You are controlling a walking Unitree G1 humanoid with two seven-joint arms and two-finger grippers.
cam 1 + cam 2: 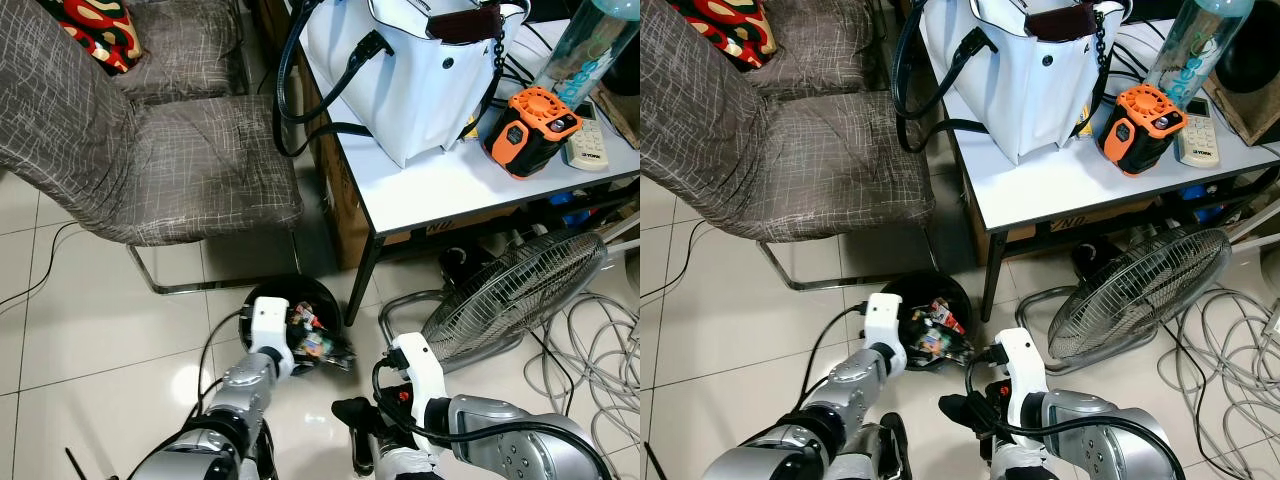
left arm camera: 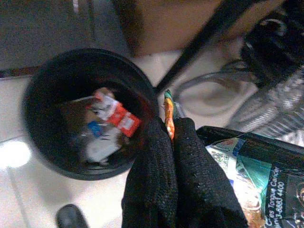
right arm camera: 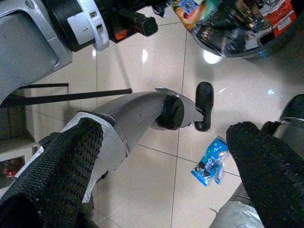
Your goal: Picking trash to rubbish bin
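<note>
A round black rubbish bin [image 1: 262,296] stands on the tiled floor by the table leg, with several wrappers inside [image 2: 111,116]. My left gripper [image 2: 169,127] hovers at the bin's rim [image 2: 35,142], shut on a dark crinkled snack packet [image 2: 249,166] with teal print and an orange edge. In the eye views the packet [image 1: 326,349] hangs over the bin's near right edge. My right gripper [image 3: 164,130] is low over the floor to the right of the bin, open with its fingers wide apart and nothing between them. A small blue wrapper [image 3: 210,164] lies on the tiles below it.
A grey fabric chair [image 1: 170,160] stands behind the bin. A white table [image 1: 440,185] on the right carries a white bag [image 1: 420,70], an orange device [image 1: 528,128] and a remote [image 1: 590,148]. A tilted fan [image 1: 515,295] and loose cables [image 1: 600,350] lie to the right.
</note>
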